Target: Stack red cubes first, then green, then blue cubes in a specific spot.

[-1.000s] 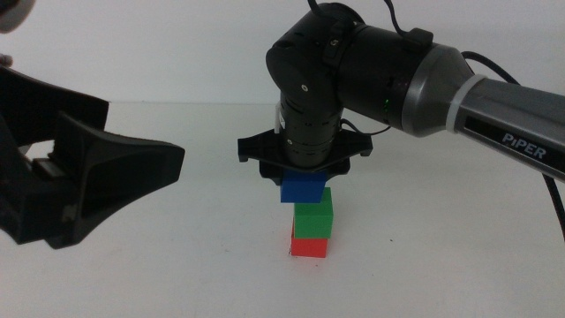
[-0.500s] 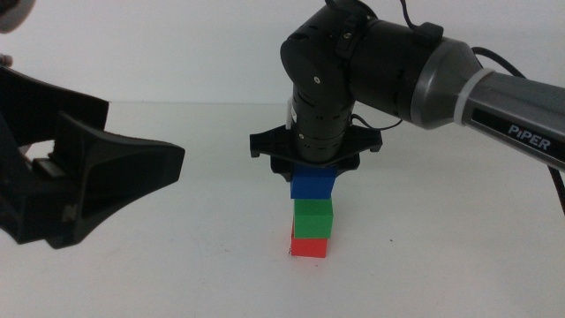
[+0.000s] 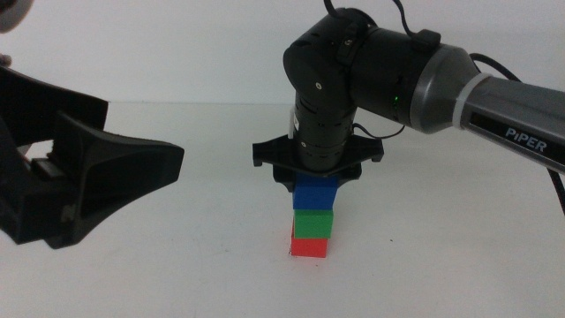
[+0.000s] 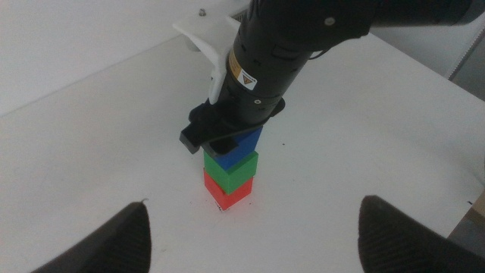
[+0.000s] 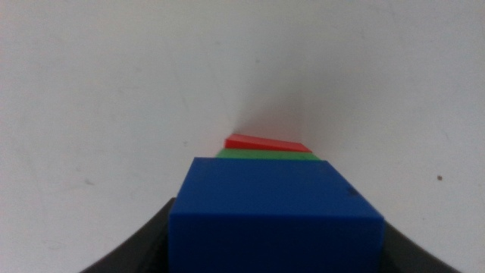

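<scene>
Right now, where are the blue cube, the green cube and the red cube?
blue cube [image 3: 316,196], middle view, front face.
green cube [image 3: 313,223], middle view, front face.
red cube [image 3: 309,247], middle view, front face.

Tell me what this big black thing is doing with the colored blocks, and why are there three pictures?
It is a robot arm, and there are two of them at a white table. Each ends in a pinching tool with two dark jaws. One picture looks over the table from the front. The other two come from little cameras on each arm's wrist.

On the table stands a small tower: a red cube at the bottom and a green cube on it. The right tool is shut on the blue cube, holding it on top of the green one. I cannot tell if the two quite touch.

The left tool waits off to the side, open, holding nothing.
</scene>
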